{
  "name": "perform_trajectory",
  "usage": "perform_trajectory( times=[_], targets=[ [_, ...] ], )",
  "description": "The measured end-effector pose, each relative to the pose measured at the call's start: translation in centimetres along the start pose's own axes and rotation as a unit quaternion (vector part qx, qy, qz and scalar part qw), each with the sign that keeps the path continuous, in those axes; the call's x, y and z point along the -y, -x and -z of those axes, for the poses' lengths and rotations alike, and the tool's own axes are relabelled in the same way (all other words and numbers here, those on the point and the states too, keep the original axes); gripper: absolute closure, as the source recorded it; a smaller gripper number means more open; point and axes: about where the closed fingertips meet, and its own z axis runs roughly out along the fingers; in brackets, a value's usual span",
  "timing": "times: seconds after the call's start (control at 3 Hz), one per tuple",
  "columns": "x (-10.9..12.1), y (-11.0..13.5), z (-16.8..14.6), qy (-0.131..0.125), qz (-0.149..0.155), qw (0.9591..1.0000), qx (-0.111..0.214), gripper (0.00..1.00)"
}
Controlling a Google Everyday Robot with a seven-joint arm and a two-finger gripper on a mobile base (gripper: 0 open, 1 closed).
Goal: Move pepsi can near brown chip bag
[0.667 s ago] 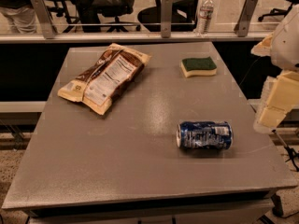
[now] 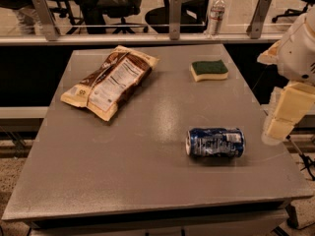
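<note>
Three things lie on the grey worktop [image 2: 123,181]: a pepsi can [image 2: 215,142], a brown chip bag [image 2: 109,80] and a green-and-yellow sponge [image 2: 209,70]. The pepsi can is on its side in the right front part of the worktop. Its long axis runs left to right, one silver end faces left, and the dark-blue wall with white print faces up. The brown chip bag lies flat and slanted at the rear left, with its white nutrition-label panel up. It is well apart from the can, with bare worktop between them. The sponge sits at the rear right, green face up, apart from both the can and the bag. The robot's hand [image 2: 276,131], cream-coloured and blocky, hangs at the right edge of the worktop, near the can's right end but not touching it. Whether it is wide or narrow I cannot tell from this view. Above it shows the white arm [image 2: 300,48]. Beyond the worktop runs a ledge with metal posts [image 2: 174,17], and a clear plastic water bottle [image 2: 216,14] stands there, with office chairs [image 2: 115,1] behind it.
</note>
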Motion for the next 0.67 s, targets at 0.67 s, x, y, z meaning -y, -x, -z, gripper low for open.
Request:
perform_trajectory(
  times=[0.67],
  targets=[
    [-0.8,0.7,-4.2,0.029,0.028,0.9991,-0.011,0.0]
  ],
)
